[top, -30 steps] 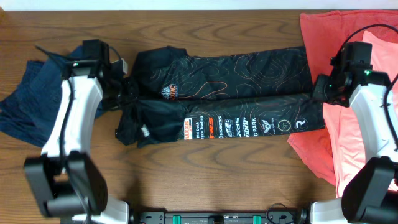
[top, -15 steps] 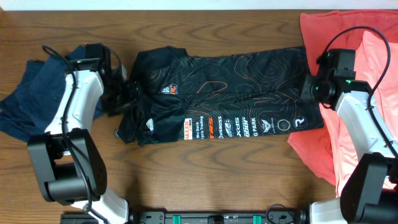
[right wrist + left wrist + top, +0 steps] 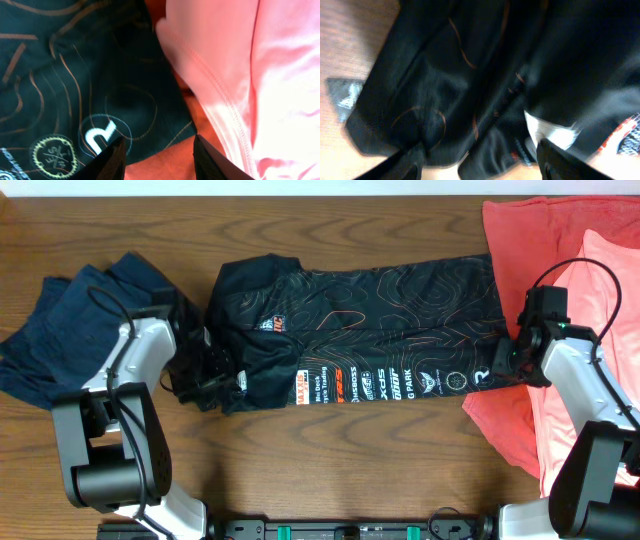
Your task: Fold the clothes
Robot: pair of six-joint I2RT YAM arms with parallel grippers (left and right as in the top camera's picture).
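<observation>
The clothes' black jersey [image 3: 370, 330], with orange contour lines and white logos, lies folded lengthwise across the table's middle. My left gripper [image 3: 207, 372] hovers over its left end near the collar. In the blurred left wrist view, my left gripper [image 3: 480, 165] stands open over dark jersey cloth [image 3: 470, 75] and a white label [image 3: 545, 132]. My right gripper [image 3: 500, 360] is at the jersey's right end. The right wrist view shows my right gripper [image 3: 159, 162] open above the jersey's corner [image 3: 75, 75] and red cloth, pinching nothing.
A crumpled navy garment [image 3: 60, 330] lies left of the jersey, partly under my left arm. Coral-pink and red shirts [image 3: 600, 270] are spread at the right edge, the pink one [image 3: 250, 75] close beside my right fingers. Bare wooden table [image 3: 330, 470] runs along the front.
Both grippers have opened and let go of the jersey's ends. Both have moved toward the table's front edge. The jersey has settled into a flatter folded strip.
</observation>
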